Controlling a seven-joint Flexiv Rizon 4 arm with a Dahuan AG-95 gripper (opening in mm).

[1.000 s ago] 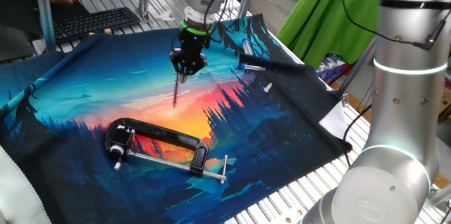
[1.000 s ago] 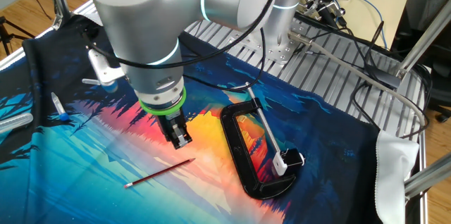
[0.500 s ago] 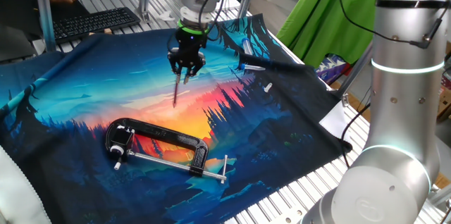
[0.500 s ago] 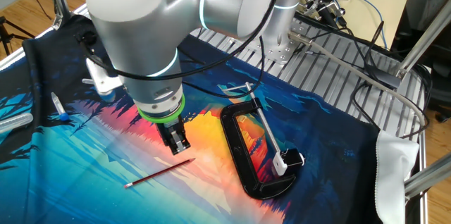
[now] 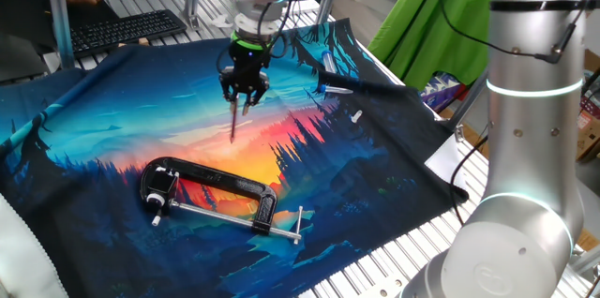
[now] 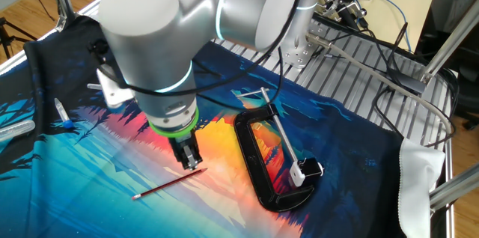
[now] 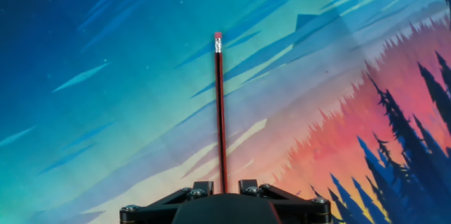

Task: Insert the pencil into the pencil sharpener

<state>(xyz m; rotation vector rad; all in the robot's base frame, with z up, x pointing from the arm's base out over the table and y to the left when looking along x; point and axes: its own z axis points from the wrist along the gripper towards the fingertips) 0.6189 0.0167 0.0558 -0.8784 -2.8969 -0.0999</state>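
One gripper (image 5: 245,95) hangs over the cloth, fingers pointing down, just above one end of the pencil (image 5: 232,125). From the other fixed view the gripper (image 6: 189,160) sits above the upper end of the pencil (image 6: 169,184), which lies flat on the cloth. In the hand view the pencil (image 7: 220,111) runs straight up from between the fingertips (image 7: 203,187), its eraser end farthest from them. The gripper (image 7: 225,190) shows only a narrow gap above the pencil; the fingers do not touch it.

One pencil, one black C-clamp (image 5: 214,191), one arm (image 5: 525,120). The C-clamp (image 6: 263,162) lies flat, near the pencil but apart from it, its silver screw rod alongside.

The cloth (image 5: 84,139) is printed with a blue, orange and red sunset and dark trees, spread over a slatted metal table (image 6: 352,103). A keyboard (image 5: 127,28) sits at the far edge, a green sheet (image 5: 431,17) hangs at one side, and cables (image 6: 389,81) run behind. A small blue-tipped item (image 6: 61,115) lies well apart from the pencil.
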